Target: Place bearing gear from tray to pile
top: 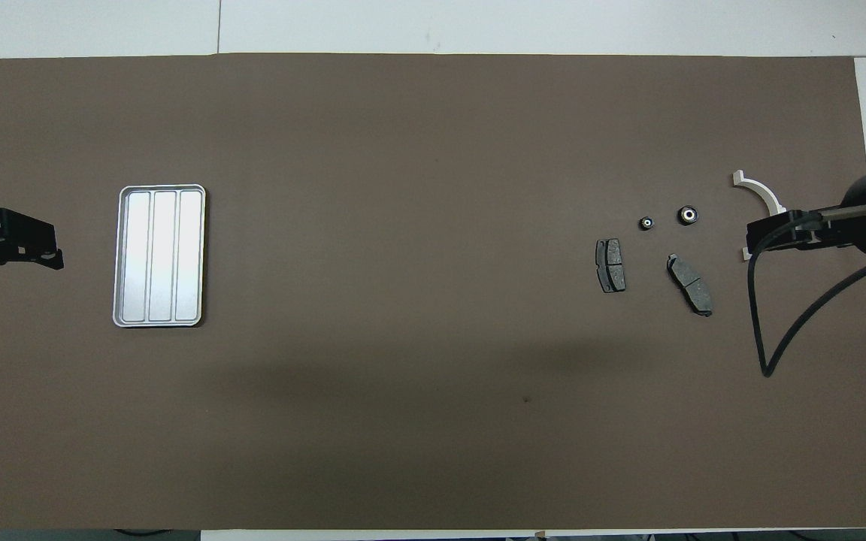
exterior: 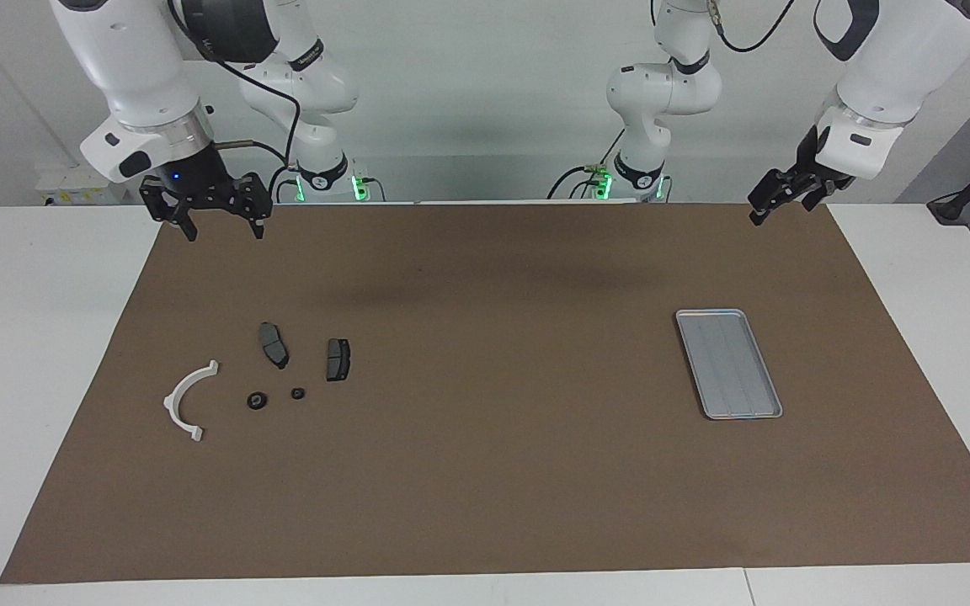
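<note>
Right gripper [exterior: 216, 220], open and empty, hangs over the mat's robot-side edge, two small gears [exterior: 258, 401] farther out in the pile [exterior: 274, 345]; tray [exterior: 728, 363] bare near the waiting, open left gripper [exterior: 775, 202].

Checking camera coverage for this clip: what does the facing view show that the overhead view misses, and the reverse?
Only the facing view shows both grippers and much of their arms, with the right gripper raised, open and empty above the mat's edge by the robots, and the whole white bracket.

Only the overhead view shows the tray square-on, its ridges plain and nothing in it; there the right gripper covers part of the bracket.

Both show the two brake pads, the two small bearing gears beside them, and the waiting left gripper.
</note>
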Controlling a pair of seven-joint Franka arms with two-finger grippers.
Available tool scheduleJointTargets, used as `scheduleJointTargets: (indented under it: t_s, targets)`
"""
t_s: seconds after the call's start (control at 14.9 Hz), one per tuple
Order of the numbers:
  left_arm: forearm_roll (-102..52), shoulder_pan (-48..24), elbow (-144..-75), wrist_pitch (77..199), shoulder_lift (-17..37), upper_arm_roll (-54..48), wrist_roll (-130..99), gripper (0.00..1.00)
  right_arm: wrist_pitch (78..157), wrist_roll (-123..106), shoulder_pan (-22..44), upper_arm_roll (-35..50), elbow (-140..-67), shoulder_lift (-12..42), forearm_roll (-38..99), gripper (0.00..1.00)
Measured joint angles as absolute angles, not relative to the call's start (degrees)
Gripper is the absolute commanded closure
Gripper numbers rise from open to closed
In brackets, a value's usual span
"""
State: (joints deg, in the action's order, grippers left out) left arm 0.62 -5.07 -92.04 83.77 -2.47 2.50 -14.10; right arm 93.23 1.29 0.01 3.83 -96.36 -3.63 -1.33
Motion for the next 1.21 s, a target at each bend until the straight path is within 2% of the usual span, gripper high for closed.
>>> scheduleJointTargets:
  t_s: [0.8, 1.21]
  targets:
    - [0.62, -5.07, -92.04, 83.77, -2.47, 2.50, -14.10, 0.00, 94.80, -0.46, -0.39, 1.95, -94.47, -3.66, -1.46, 0.00]
    - [0.62, -5.07, -92.04, 83.77, -2.47, 2.50, -14.10, 0.00, 89.84, -0.94, -0.42, 0.32, -93.95, -3.70, -1.46, 0.00]
